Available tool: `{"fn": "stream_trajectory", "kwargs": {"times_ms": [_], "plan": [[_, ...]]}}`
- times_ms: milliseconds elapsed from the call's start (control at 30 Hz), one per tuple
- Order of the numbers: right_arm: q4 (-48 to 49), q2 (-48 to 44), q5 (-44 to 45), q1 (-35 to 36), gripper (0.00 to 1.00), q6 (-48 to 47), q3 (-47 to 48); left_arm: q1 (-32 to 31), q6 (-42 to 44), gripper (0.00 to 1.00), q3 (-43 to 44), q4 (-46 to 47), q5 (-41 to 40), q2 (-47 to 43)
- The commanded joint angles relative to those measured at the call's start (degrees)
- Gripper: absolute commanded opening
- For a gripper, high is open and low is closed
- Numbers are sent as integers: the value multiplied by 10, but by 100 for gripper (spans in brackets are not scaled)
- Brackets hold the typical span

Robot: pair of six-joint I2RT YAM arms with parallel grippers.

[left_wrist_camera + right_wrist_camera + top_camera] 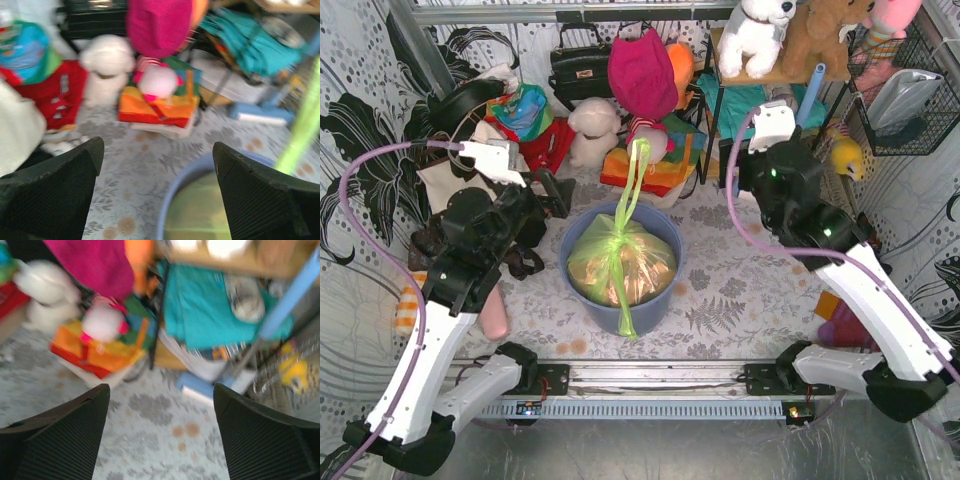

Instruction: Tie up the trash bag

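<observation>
Trash bag (620, 262) between left hand (157, 150), right hand (160, 390); untouched.

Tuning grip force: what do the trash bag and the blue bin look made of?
Trash bag: thin translucent green plastic film, glossy and crinkled, with brown contents showing through. Blue bin: probably rigid moulded plastic, going by its smooth, even rim and wall.

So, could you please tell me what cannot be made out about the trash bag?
- Top view: whether the trash bag is knotted, too small; its bottom hidden by the blue bin.
- Left wrist view: bag blurred, cut by bottom edge and left hand.
- Right wrist view: bag outside the frame.
</observation>
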Motion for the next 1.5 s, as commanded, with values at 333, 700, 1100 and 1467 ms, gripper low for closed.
{"fn": "stream_trajectory", "kwargs": {"times_ms": [333,700,1100,1467], "plan": [[181,34,-128,-408,97,129,-361,157,-145,98,-197,158,-299,71],[578,94,-85,-432,97,61,-626,157,-91,98,-505,555,-293,92],[897,195,-281,-431,97,17,-729,156,-1,98,-604,936,-217,281],[927,232,-278,-431,97,16,-731,159,31,98,-562,918,-127,348]]}}
